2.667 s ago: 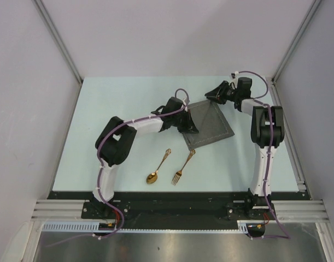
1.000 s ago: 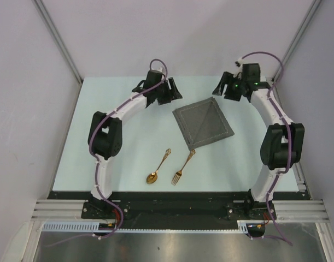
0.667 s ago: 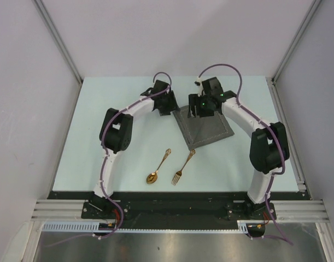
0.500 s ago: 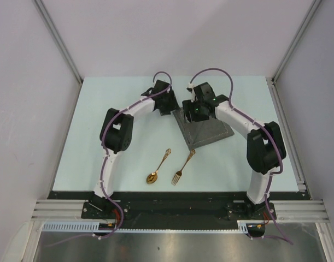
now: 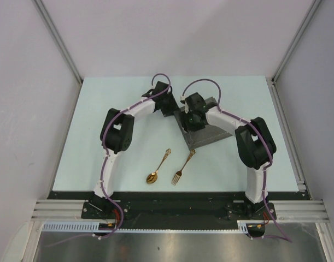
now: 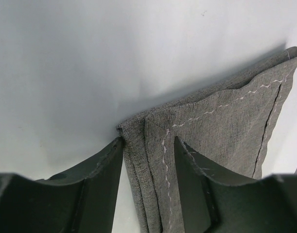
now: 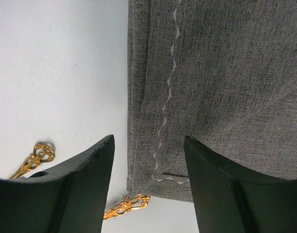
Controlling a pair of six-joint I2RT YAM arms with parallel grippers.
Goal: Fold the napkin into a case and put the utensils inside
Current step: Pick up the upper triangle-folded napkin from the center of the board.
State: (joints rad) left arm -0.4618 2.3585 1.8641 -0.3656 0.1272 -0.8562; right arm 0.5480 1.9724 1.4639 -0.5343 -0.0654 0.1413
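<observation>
The napkin [image 5: 206, 136] lies flat as a dark grey folded square of stacked layers, not a narrow case. My left gripper [image 5: 172, 109] is at its far left corner. In the left wrist view its jaws [image 6: 148, 141] stand open astride the layered edge of the napkin [image 6: 226, 116], one finger on the table side, the other over the cloth. My right gripper [image 5: 192, 122] hangs open above the napkin's left edge [image 7: 211, 73], holding nothing [image 7: 148, 141]. The utensils, a gold spoon [image 5: 157, 168] and a gold fork [image 5: 183, 167], lie side by side nearer the bases.
The pale table [image 5: 101, 120] has grey walls on three sides and a rail along the right. The ornate handle ends of the fork [image 7: 125, 206] and the spoon [image 7: 35, 158] show just below the napkin's near corner.
Both arms have shifted left, to the napkin's far left part. The left jaws have opened around the cloth edge. The napkin and the utensils have not moved.
</observation>
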